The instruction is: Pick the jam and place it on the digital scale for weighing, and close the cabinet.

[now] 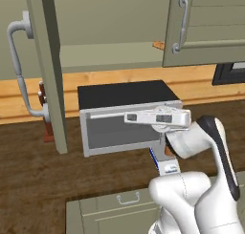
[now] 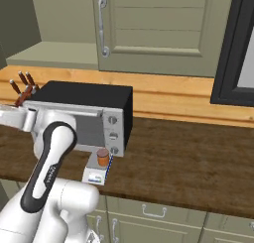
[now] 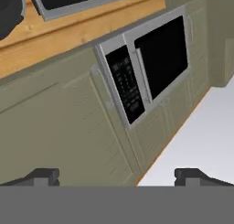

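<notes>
Seeing the jam (image 2: 102,157) already standing on the digital scale (image 2: 97,173) on the table (image 2: 178,162), I'd swing my spread tool (image 3: 116,175) behind the open cabinet (image 1: 48,70) door; push steadily near its handle (image 1: 20,70).

toaster oven (image 2: 82,119) on counter (image 2: 188,162) | knife block (image 2: 22,91) | microwave (image 3: 146,67)
</notes>
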You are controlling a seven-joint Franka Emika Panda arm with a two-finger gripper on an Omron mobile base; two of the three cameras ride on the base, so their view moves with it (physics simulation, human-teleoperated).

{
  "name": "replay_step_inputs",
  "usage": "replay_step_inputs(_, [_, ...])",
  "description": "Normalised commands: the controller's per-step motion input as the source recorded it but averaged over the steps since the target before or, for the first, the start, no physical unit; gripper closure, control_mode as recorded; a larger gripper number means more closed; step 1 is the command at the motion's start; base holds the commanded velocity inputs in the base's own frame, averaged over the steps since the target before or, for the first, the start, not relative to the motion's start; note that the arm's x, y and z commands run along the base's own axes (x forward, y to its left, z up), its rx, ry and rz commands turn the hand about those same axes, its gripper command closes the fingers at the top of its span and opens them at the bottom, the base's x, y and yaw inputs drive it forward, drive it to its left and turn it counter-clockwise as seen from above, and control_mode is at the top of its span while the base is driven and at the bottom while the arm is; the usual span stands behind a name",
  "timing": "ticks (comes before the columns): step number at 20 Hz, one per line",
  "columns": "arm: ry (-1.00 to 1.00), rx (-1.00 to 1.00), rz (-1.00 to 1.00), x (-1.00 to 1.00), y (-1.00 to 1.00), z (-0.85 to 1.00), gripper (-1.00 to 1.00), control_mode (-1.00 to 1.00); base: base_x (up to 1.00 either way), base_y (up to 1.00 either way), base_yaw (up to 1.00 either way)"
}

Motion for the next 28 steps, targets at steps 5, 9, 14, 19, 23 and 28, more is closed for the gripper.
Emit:
replay_step_inputs(5, [-0.17, -0.04, -0.54, -1.00, 0.22, -0.13, -1.00, -1.00, 0.00, 0.00, 0.00])
replay_step_inputs(9, [-0.30, 0.00, -0.52, -1.00, 0.35, -0.26, -1.00, -1.00, 0.00, 0.00, 0.00])
replay_step_inputs(14, [-0.38, 0.00, -0.53, -0.87, 0.87, -0.48, -1.00, -1.00, 0.00, 0.00, 0.00])
replay_step_inputs(19, [-0.43, 0.00, -0.49, -0.48, 1.00, -0.62, -1.00, -1.00, 0.00, 0.00, 0.00])
replay_step_inputs(23, [-0.45, 0.03, -0.48, -0.35, 1.00, -0.68, -1.00, -1.00, 0.00, 0.00, 0.00])
replay_step_inputs(28, [-0.44, 0.11, -0.47, -0.58, 0.96, -0.68, -1.00, -1.00, 0.00, 0.00, 0.00])
